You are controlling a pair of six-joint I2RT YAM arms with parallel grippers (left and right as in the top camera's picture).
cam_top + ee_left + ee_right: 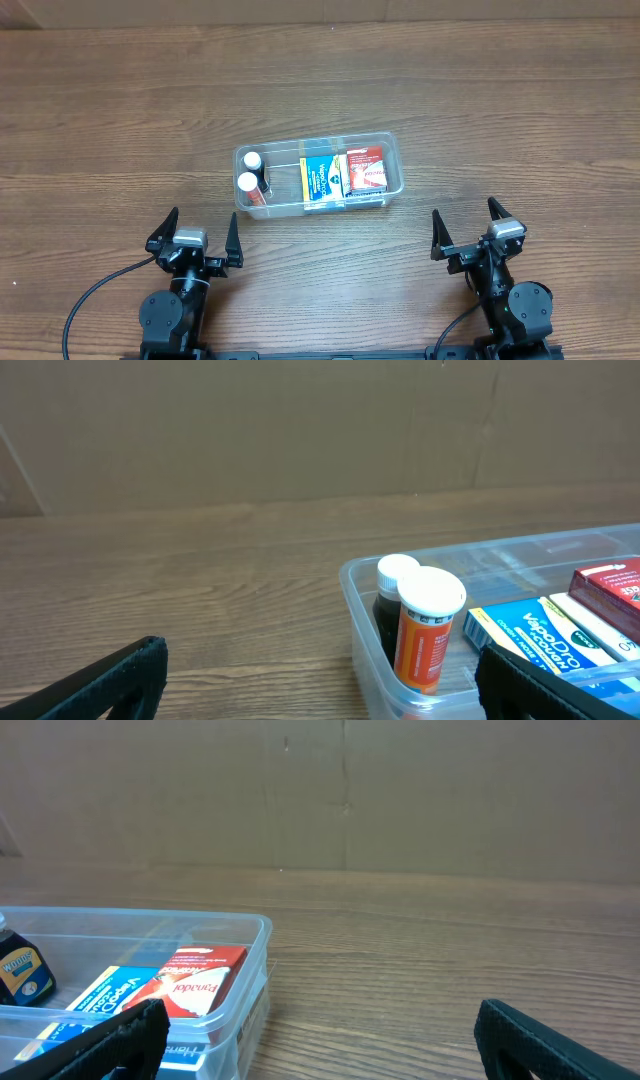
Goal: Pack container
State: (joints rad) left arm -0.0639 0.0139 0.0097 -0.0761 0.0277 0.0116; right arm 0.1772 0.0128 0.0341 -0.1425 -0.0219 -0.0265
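Left end effector [203, 228] gapes — container [320, 141] ahead-right, apart.

**2 matte-black robot arms, overhead and wrist views.**
Each arm is built of rounded cylindrical joint housings [165, 312]. The left black 2-finger gripper [203, 222] and the right black 2-finger gripper [465, 212] have tapered, pointed fingers [232, 238] on either side of a small light-grey rectangular block [188, 239]. A thin black cable [90, 295] curves from the left arm. In the wrist views, the fingertips [110, 680] appear as dark, rough-textured wedges.
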